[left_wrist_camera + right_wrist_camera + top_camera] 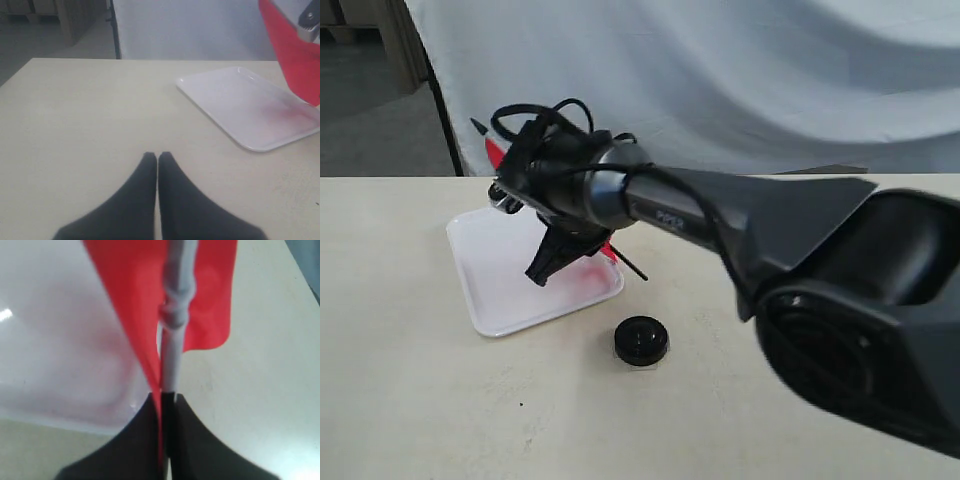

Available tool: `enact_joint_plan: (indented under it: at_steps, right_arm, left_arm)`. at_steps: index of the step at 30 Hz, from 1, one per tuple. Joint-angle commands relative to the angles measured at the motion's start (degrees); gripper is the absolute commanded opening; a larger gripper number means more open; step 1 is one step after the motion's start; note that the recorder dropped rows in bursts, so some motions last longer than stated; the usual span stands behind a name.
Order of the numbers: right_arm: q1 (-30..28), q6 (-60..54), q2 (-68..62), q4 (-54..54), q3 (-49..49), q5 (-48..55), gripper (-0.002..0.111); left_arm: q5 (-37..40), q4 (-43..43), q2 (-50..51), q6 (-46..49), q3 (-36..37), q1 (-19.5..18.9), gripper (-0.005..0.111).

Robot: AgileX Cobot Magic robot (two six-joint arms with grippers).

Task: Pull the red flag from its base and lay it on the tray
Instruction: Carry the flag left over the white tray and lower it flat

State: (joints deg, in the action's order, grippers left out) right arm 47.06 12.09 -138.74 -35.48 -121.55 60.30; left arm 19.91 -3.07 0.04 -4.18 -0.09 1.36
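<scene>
My right gripper is shut on the red flag, pinching its silver stick and a fold of the cloth. It holds the flag tilted above the white tray, the stick's end poking out past the tray's right edge. In the left wrist view a corner of red cloth hangs over the tray. The black round base sits empty on the table in front of the tray. My left gripper is shut on nothing, high over the bare table left of the tray.
A pale cloth backdrop hangs behind the beige table. The right arm's big black body fills the right side of the exterior view. The table's left edge shows in the left wrist view.
</scene>
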Motion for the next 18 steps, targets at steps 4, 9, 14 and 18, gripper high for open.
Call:
enact_joint_plan:
  at_steps: [4, 9, 14, 18]
  right_arm:
    - [0.56, -4.25, -10.68, -0.76, -16.67, 6.03, 0.000]
    - [0.45, -5.29, -14.63, -0.68, -22.00, 6.58, 0.000]
    - [0.45, -5.29, -16.29, -0.54, -22.35, 6.22, 0.000]
    - [0.45, -4.88, -16.30, -0.36, -22.35, 6.00, 0.000]
  left_arm:
    - [-0.20, 0.07, -0.04, -0.14, 0.09, -0.14, 0.001]
    - [-0.20, 0.07, -0.04, -0.14, 0.09, -0.14, 0.001]
    - [-0.20, 0.07, -0.04, -0.14, 0.09, -0.14, 0.001]
    - [-0.20, 0.07, -0.04, -0.14, 0.09, -0.14, 0.001]
